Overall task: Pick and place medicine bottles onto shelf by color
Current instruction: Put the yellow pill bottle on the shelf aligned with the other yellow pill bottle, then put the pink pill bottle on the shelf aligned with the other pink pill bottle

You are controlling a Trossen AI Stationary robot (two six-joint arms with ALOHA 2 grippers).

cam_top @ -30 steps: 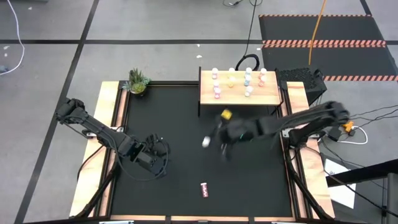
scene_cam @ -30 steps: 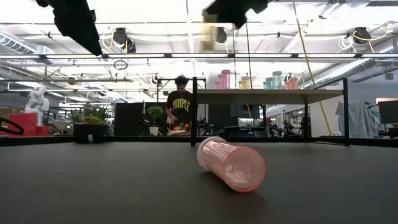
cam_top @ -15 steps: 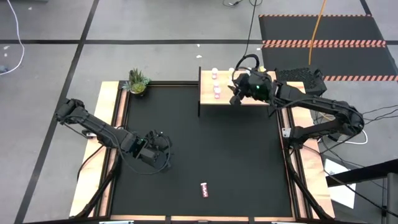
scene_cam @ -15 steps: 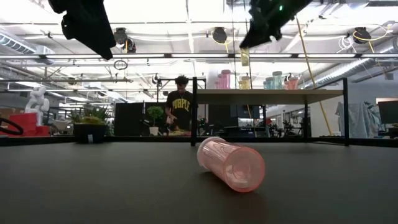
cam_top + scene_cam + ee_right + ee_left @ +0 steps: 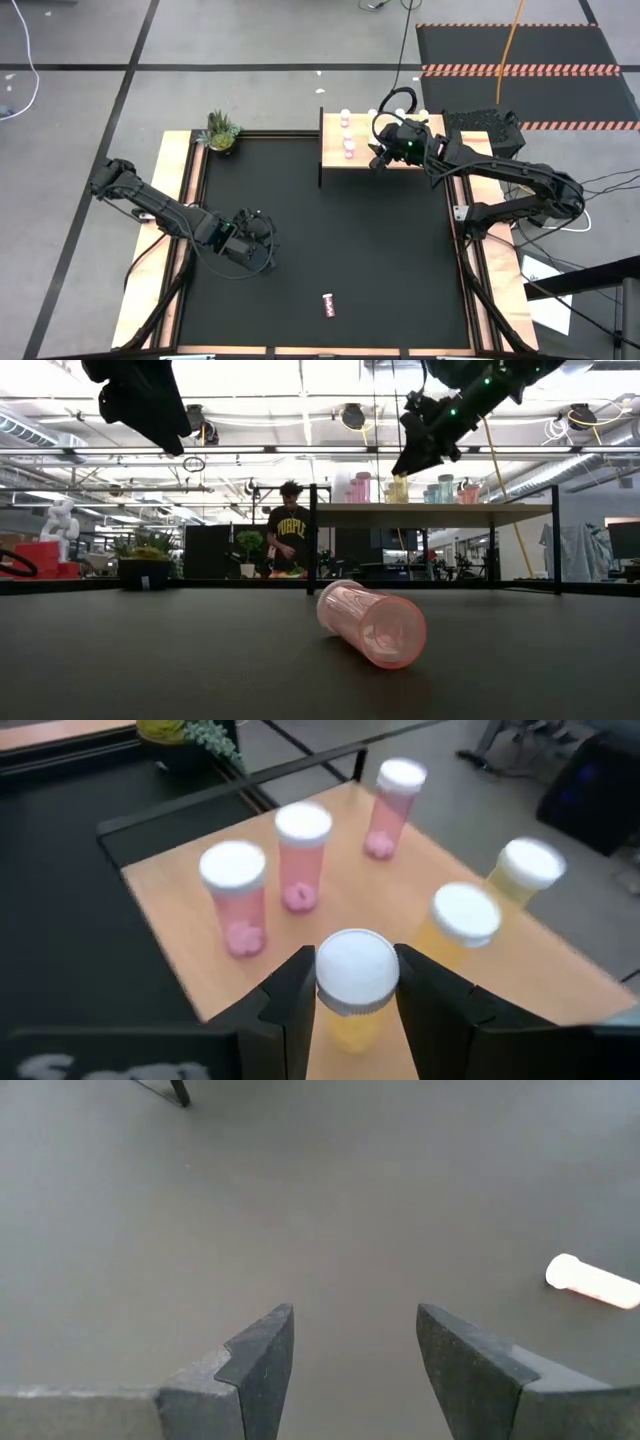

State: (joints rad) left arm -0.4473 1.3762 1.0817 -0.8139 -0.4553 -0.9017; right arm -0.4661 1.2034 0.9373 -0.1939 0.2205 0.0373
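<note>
The right gripper [image 5: 355, 1020] is clamping a yellow bottle [image 5: 354, 990] by its white cap, one finger [image 5: 290, 1005] on each side, and is hanging over the shelf [image 5: 385, 160] at about 1 o'clock on the table [image 5: 330, 230]. In the right wrist view, three pink bottles [image 5: 300, 865] are standing upright on the shelf beyond the held bottle, and two more yellow ones [image 5: 462, 925] are standing beside it, apart from each other. From above, the gripper is covering the middle of the shelf, with the pink bottles showing just at its 9 o'clock.

The left gripper [image 5: 355, 1350] is waiting with fingers apart and nothing between them, above the table at about 8 o'clock. A pink bottle [image 5: 328, 304] is lying on its side at 6 o'clock on the table, well apart from both grippers.
</note>
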